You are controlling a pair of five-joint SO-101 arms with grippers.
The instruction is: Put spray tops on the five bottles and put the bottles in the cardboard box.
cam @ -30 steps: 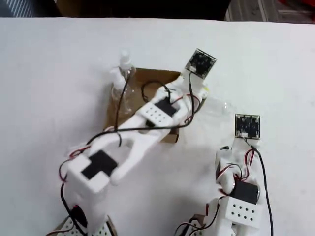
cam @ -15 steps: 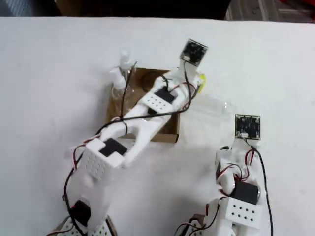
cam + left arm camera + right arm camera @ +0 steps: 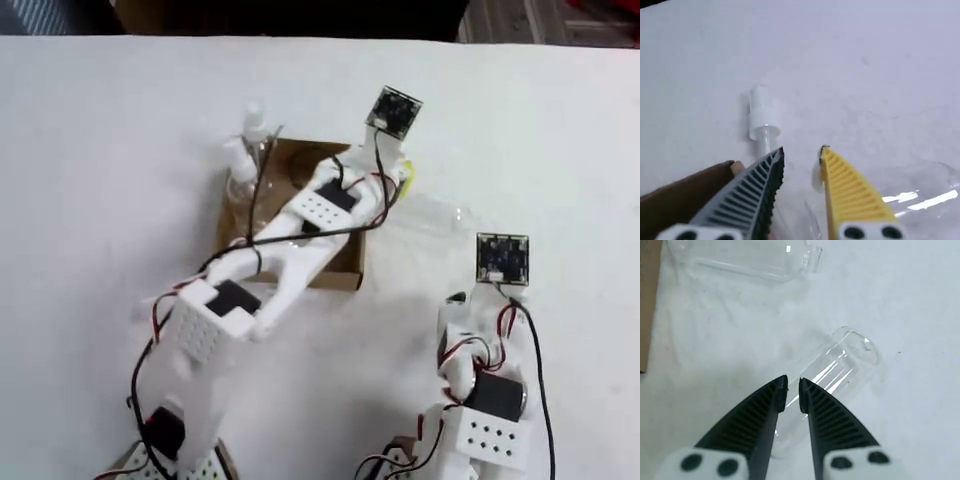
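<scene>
The cardboard box [image 3: 340,265] lies mid-table, with capped clear bottles [image 3: 245,150] at its far left side. My left arm stretches across the box, and my left gripper [image 3: 801,152] hangs open past the box's far right corner [image 3: 700,182]. A white spray top [image 3: 759,116] lies on the table just beyond its grey finger [image 3: 757,185]. A clear bottle [image 3: 920,192] lies beside the yellow finger [image 3: 847,187]. My right gripper [image 3: 792,390] is shut, with its tips over a topless clear bottle [image 3: 837,367] lying on its side. Another topless bottle [image 3: 745,257] lies farther off, near the box edge [image 3: 647,290].
The white table [image 3: 120,120] stretches wide to the left and to the far right of the box. Black cables [image 3: 260,190] run along the left arm over the box. The right arm's base [image 3: 480,420] stands at the near right edge.
My left arm has swung its gripper a little left and farther across the box, then held still. The right arm has drawn back slightly toward its base.
</scene>
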